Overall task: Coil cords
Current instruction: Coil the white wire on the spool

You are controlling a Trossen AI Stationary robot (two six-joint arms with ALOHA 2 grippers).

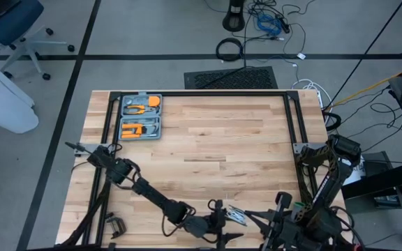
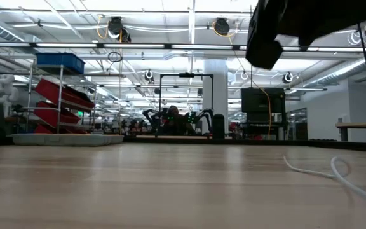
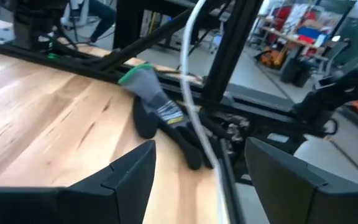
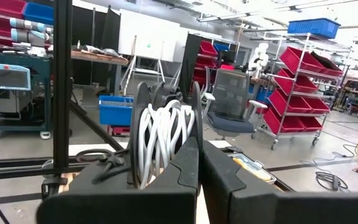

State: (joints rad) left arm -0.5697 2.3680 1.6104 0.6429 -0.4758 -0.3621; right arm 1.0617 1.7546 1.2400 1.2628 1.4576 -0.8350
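Two end effectors: left fingers apart by the cord; right pinched together on the bundle of white cord.

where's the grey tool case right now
In the high view the grey tool case lies open at the table's far left corner, orange tools inside, far from both arms at the near edge.

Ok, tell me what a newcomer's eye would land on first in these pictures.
First the two dark arms crowding the table's near edge, where the open left gripper hovers by a loose white cord. Next, in the right wrist view, a bundle of coiled white cord hangs from the shut right gripper. Last, the grey tool case with orange tools at the table's far left corner.
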